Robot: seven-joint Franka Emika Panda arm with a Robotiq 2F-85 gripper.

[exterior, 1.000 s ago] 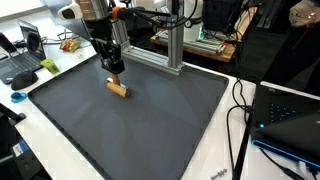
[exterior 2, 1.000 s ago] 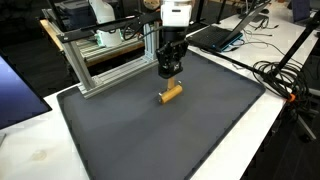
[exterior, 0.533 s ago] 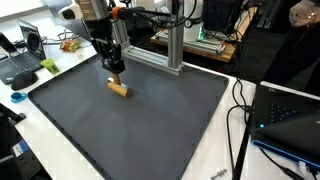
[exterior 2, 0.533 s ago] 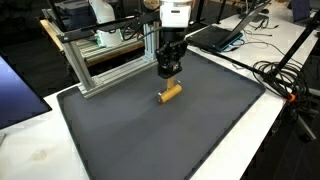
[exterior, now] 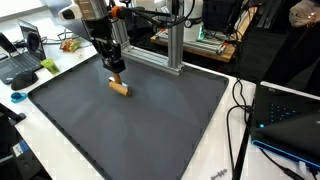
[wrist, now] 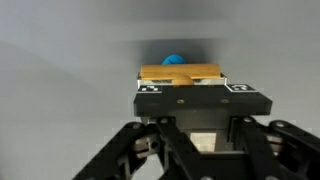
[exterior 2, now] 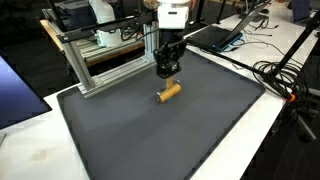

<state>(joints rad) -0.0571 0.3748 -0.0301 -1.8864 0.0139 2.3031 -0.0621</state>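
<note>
A small tan wooden cylinder with a handle is held above the dark grey mat (exterior: 150, 125), over its far left part and clear of every edge. The gripper (exterior: 115, 68) has the cylinder in its grasp; how wide its fingers stand cannot be told. Open mat spreads near and right. An aluminium frame (exterior 2: 100, 72) stands along the far edge. Cables (exterior: 240, 105) trail over the white table (exterior 2: 35, 150) around the mat.

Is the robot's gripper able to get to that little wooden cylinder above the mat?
Yes. The gripper already holds the wooden cylinder above the dark mat.
</note>
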